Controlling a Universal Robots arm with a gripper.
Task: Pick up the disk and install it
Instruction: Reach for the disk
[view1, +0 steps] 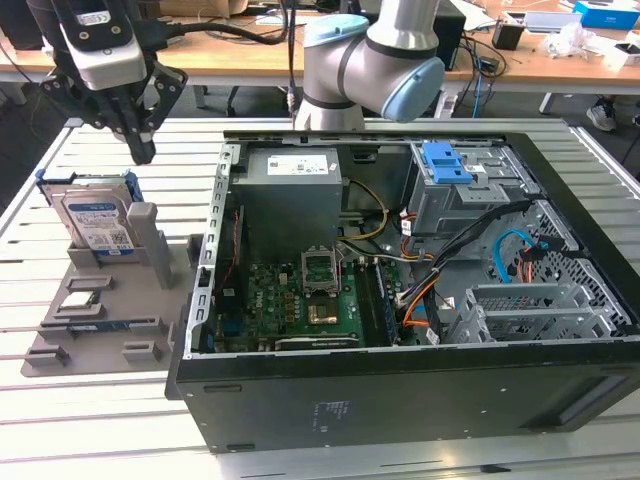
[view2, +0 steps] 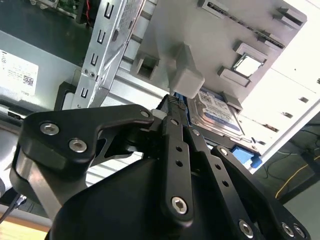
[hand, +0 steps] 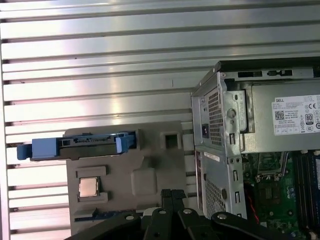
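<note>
The disk (view1: 95, 218) stands on edge in a slot at the back of a grey holder tray (view1: 110, 300), at the exterior view's left. It is a silver drive with a white-and-blue label and a blue frame. In the first wrist view the disk (hand: 82, 145) appears edge-on from above; in the second wrist view its label (view2: 220, 111) faces the camera. My gripper (view1: 142, 152) hangs just above the disk's right end, clear of it. Its fingers are shut together with nothing between them, as both wrist views show (view2: 172, 102) (hand: 172, 193).
An open computer case (view1: 400, 400) lies to the right of the tray, with a power supply (view1: 290, 190), a motherboard (view1: 300, 300) and a drive bay with a blue latch (view1: 445, 162). A small square chip (hand: 88, 186) sits on the tray. The slatted metal table (view1: 90, 420) runs all around.
</note>
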